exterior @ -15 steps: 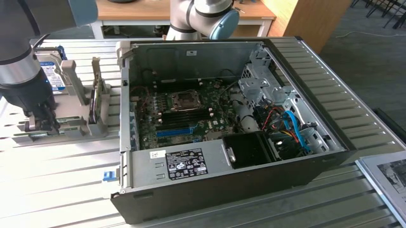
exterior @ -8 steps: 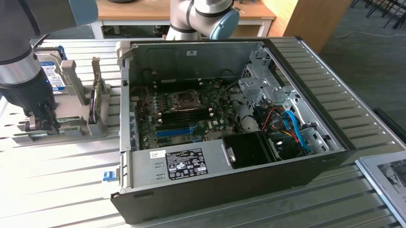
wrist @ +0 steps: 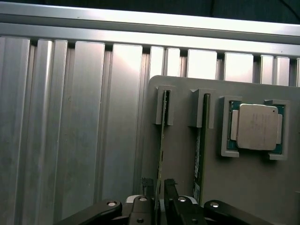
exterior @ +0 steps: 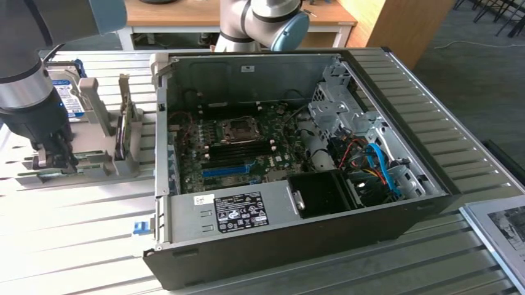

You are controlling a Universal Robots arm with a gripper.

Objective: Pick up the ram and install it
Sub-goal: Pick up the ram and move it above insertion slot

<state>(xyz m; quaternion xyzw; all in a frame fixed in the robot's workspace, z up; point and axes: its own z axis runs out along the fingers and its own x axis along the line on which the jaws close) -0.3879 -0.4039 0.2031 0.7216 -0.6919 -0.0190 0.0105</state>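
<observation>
The ram (wrist: 161, 136) is a thin green stick standing on edge in a slot of the grey holder (wrist: 243, 187). My gripper (wrist: 159, 185) is low over it, open, with a dark fingertip (wrist: 148, 183) on one side of the stick and the other finger on the far side, a small gap showing at each. In the exterior view my gripper (exterior: 53, 158) hangs at the grey holder (exterior: 98, 166) on that view's left, beside the open computer case (exterior: 287, 246). Inside the case lies the motherboard (exterior: 238, 144).
A second green stick (wrist: 199, 140) stands in the neighbouring slot, and a silver processor (wrist: 256, 126) sits in a pocket of the holder. A blue-labelled hard drive (exterior: 61, 92) stands behind the arm. The slatted metal table (exterior: 82, 233) runs around the case.
</observation>
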